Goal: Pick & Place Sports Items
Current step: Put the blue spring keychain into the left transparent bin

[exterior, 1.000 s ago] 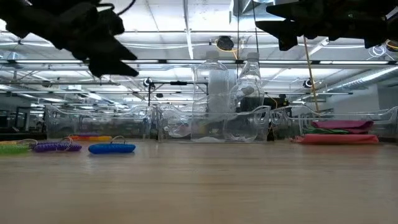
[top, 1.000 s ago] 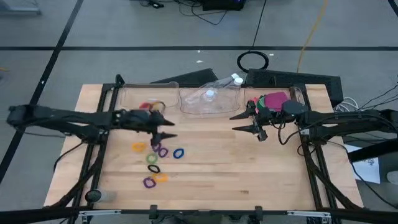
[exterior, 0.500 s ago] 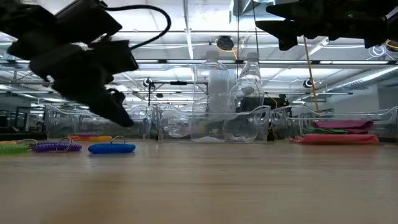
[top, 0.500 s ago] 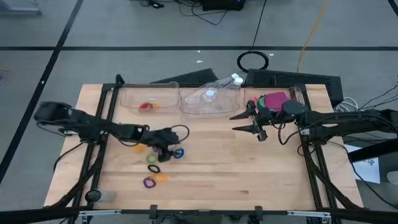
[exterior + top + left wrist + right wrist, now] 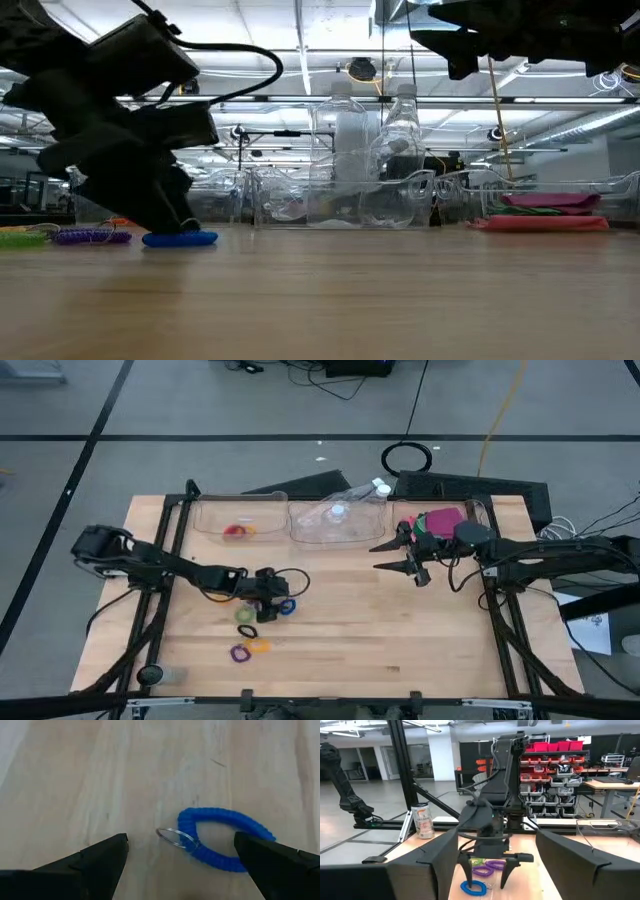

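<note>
My left gripper (image 5: 276, 606) is open and low over the table. Its fingers stand on either side of a blue elastic ring (image 5: 226, 838) with a small metal key ring; whether they touch it I cannot tell. The ring lies flat on the wood (image 5: 180, 238). More rings lie close by: purple (image 5: 239, 653), green (image 5: 245, 616), black (image 5: 248, 631) and orange (image 5: 222, 596). My right gripper (image 5: 395, 556) is open and empty, up in the air beside the right clear tray (image 5: 478, 512), which holds a pink piece (image 5: 443, 518) and green pieces.
Three clear trays stand along the far edge. The left tray (image 5: 210, 520) holds red and orange rings, and the middle tray (image 5: 310, 525) holds clear bottles (image 5: 338, 512). A can (image 5: 150, 675) stands at the near left corner. Bare wood lies between the two arms.
My left gripper has gone down and toward the table's near edge, from high up near the left tray to table height at the blue ring. It has tipped so that its fingers point down. The rings have stayed where they were.
</note>
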Robot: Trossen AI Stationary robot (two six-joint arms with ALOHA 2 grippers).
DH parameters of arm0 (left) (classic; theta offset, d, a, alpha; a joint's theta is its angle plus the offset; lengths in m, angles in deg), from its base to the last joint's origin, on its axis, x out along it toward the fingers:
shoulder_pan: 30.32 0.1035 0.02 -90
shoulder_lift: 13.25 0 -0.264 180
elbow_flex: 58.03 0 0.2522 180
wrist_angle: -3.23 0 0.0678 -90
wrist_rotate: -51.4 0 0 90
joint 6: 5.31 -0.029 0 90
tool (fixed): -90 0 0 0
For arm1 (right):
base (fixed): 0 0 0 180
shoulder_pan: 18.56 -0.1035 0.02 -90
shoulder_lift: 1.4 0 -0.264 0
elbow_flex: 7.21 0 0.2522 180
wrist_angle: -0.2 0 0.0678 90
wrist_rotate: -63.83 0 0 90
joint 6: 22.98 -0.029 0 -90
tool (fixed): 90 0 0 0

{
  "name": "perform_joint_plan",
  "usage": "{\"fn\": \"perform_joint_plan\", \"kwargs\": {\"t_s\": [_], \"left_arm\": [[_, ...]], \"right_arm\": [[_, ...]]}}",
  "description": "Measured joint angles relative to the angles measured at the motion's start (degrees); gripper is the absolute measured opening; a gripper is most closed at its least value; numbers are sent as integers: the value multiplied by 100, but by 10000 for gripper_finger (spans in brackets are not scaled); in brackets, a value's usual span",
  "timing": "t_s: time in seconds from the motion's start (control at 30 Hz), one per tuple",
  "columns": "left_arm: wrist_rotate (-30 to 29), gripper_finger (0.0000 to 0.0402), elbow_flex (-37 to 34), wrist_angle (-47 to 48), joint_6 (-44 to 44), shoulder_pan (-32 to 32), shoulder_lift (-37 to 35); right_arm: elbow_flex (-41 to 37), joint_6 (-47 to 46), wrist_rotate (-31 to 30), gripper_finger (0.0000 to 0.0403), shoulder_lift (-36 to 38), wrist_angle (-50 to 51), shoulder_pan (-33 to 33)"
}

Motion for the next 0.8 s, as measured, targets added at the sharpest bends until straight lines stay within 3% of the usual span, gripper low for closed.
{"fn": "perform_joint_plan", "kwargs": {"t_s": [0.17,0.53,0.8], "left_arm": [[-158,281,7,10,-127,0,35],[-172,107,4,29,-146,0,35],[-211,18,2,38,-313,5,35]], "right_arm": [[0,0,0,196,-1,-14,0],[0,0,0,196,0,-12,0],[0,-2,0,196,-2,-12,0]]}}
